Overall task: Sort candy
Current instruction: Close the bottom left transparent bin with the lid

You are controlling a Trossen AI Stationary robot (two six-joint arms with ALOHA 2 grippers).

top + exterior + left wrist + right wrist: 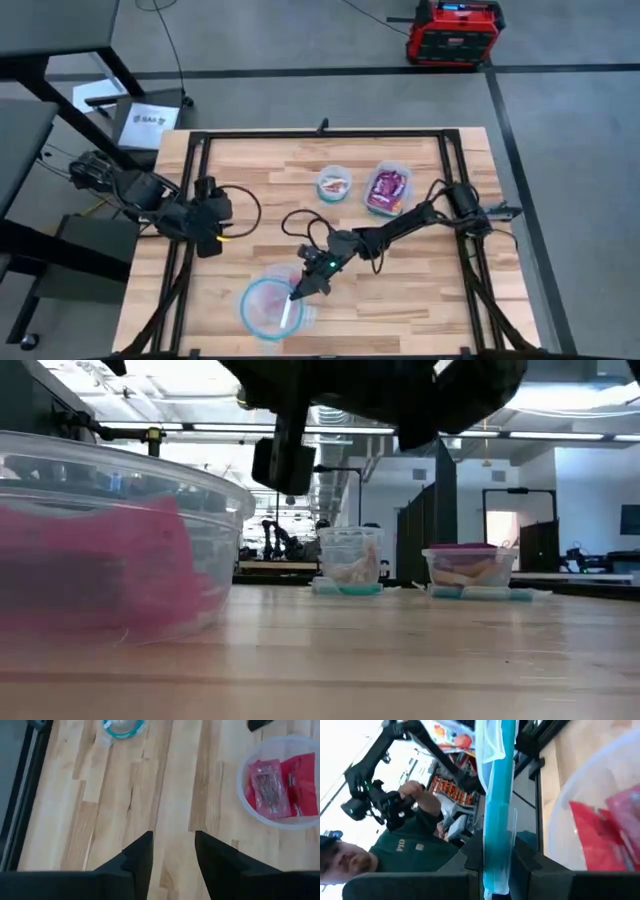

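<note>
My right gripper (300, 290) reaches over the big round blue-rimmed container (247, 300) near the table's front edge and is shut on the edge of a clear lid with a teal seal. Red candy packets (600, 840) lie on that container's floor, also seen as red packets (280, 787) in the left wrist view. My left gripper (173, 837) stands open above bare wood at the table's left (213, 243), holding nothing. My right gripper pinches the lid between its two fingers (470, 857), at the edge of the lid (496, 870). The lid runs on out beyond the fingertips, along the fingers. In the high view its free edge (287, 318) is over the round container, lifted clear of the table.
A small round container (335, 185) and a rectangular one (388, 188) with purple and red packets stand at the table's far middle. A black frame (320, 133) runs around the table. A person in a green shirt (415, 842) shows beyond the table.
</note>
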